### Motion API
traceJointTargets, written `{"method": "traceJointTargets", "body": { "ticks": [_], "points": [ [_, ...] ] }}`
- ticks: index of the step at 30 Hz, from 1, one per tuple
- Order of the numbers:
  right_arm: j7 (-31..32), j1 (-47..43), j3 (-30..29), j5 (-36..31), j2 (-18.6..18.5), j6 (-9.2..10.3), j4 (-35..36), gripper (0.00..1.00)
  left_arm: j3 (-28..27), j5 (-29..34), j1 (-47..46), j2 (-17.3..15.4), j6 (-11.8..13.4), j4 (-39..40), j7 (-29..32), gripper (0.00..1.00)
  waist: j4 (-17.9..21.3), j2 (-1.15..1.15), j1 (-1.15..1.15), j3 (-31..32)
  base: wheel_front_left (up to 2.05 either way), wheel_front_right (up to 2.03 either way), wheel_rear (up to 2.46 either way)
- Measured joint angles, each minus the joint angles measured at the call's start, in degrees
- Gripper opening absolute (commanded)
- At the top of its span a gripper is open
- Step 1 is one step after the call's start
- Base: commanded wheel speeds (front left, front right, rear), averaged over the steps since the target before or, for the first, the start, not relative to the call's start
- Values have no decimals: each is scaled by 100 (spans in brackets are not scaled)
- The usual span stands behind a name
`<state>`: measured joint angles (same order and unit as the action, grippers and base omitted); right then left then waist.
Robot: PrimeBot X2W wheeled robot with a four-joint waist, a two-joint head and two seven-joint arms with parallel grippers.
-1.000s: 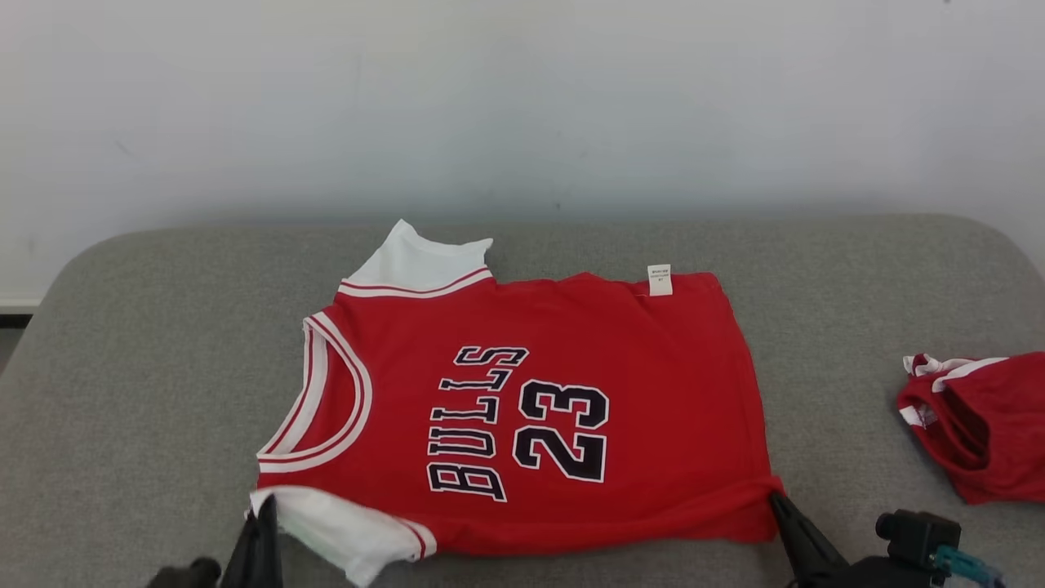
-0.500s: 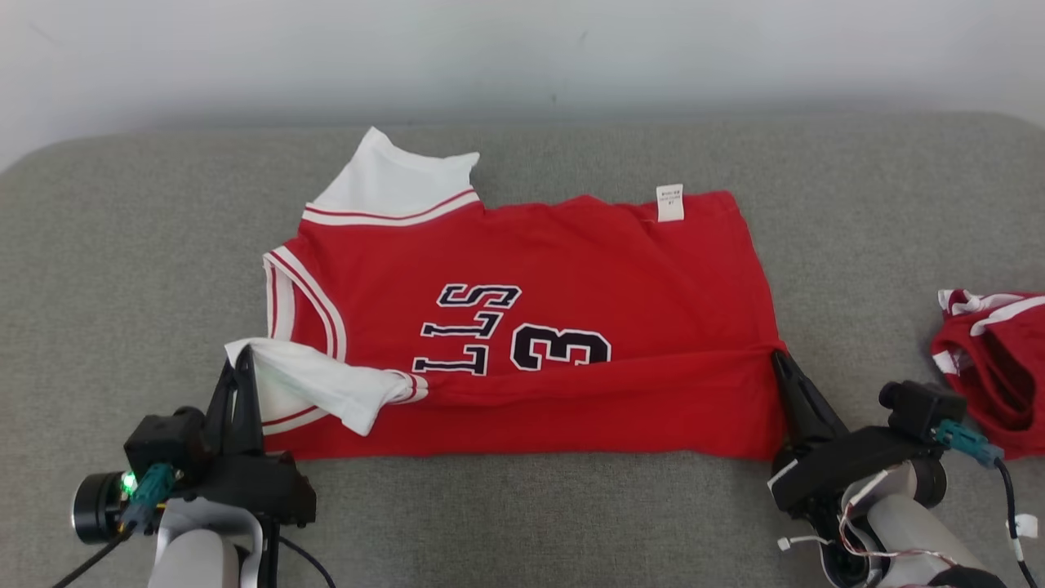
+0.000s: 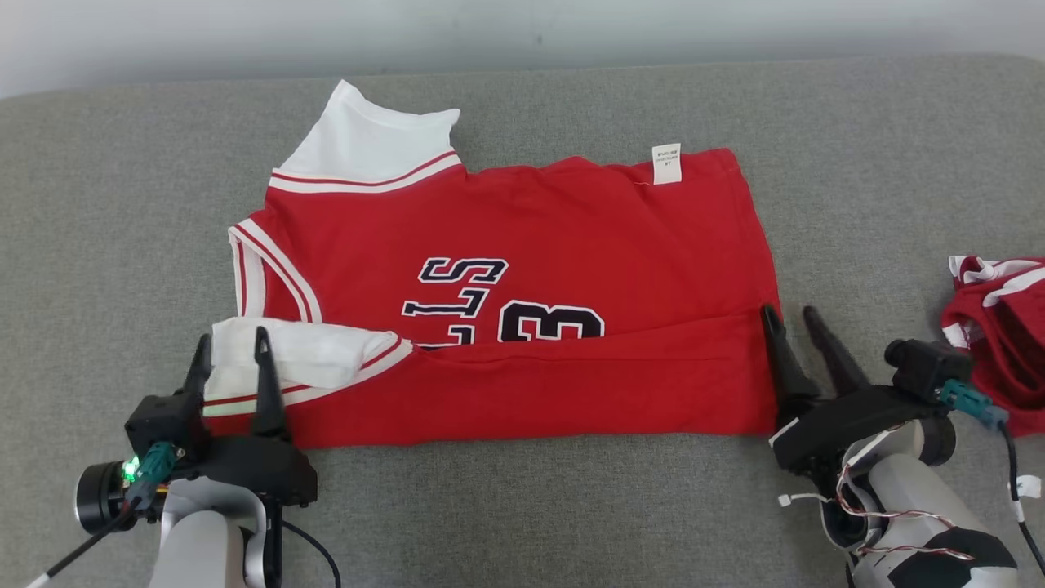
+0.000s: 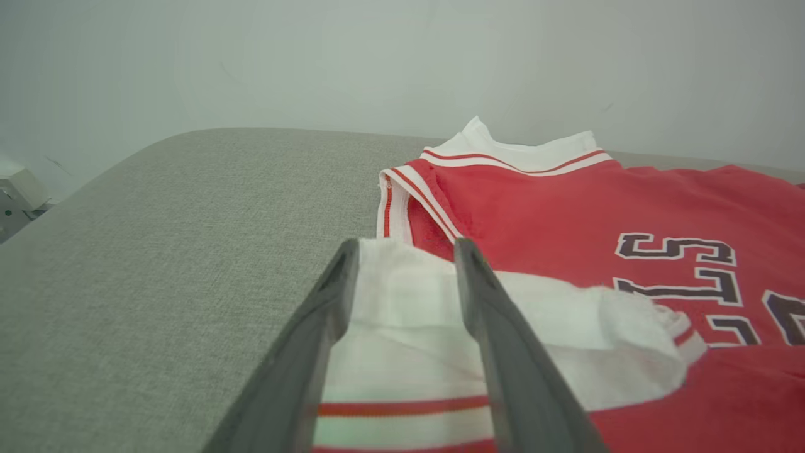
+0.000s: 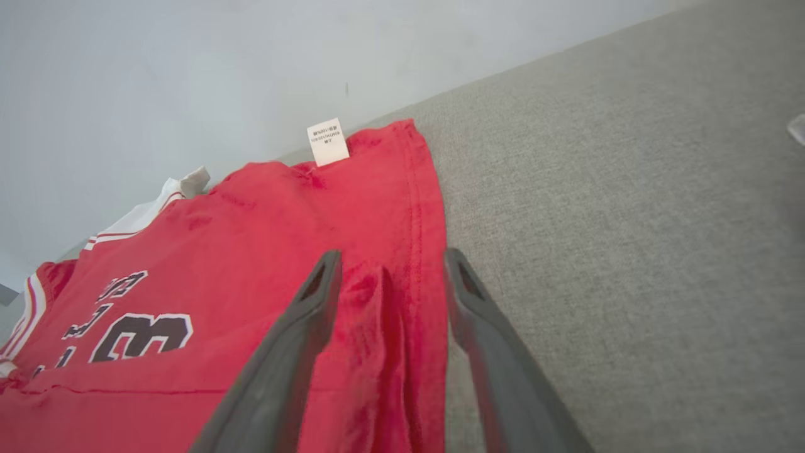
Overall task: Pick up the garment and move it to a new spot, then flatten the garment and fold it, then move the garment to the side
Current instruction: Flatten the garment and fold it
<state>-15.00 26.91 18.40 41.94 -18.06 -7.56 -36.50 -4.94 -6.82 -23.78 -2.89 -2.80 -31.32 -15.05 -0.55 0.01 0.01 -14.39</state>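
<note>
Fold of the near edge. The jersey [image 3: 531, 237] lies flat at mid-table [image 3: 98, 204], its near strip doubled over the numerals. The left claw [image 3: 232, 336] is spread astride the white sleeve [image 3: 310, 355]. The right claw [image 3: 789, 310] is spread at the hem, pinching nothing. Best practice: lift both straight up, so the cloth is not dragged.
</note>
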Motion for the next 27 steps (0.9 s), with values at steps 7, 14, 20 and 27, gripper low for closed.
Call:
{"method": "traceJointTargets", "body": {
  "ticks": [7,14,20,27],
  "points": [
    [0,-373,-637,-430,78,0,455,100,32,-318,435,1,183,337,0,100,-18,0,-1,84,0,0,0],
    [1,-1034,-570,-573,148,0,708,100,34,-715,906,3,327,242,0,100,-29,0,-2,125,0,0,0],
    [0,-1217,-501,-637,176,0,604,100,109,-875,979,4,481,215,0,100,-8,0,-1,98,0,0,0],
    [-23,-1129,-365,-697,200,0,403,100,74,-999,914,1,482,-76,0,100,-3,-1,-2,43,0,0,0]
  ]
}}
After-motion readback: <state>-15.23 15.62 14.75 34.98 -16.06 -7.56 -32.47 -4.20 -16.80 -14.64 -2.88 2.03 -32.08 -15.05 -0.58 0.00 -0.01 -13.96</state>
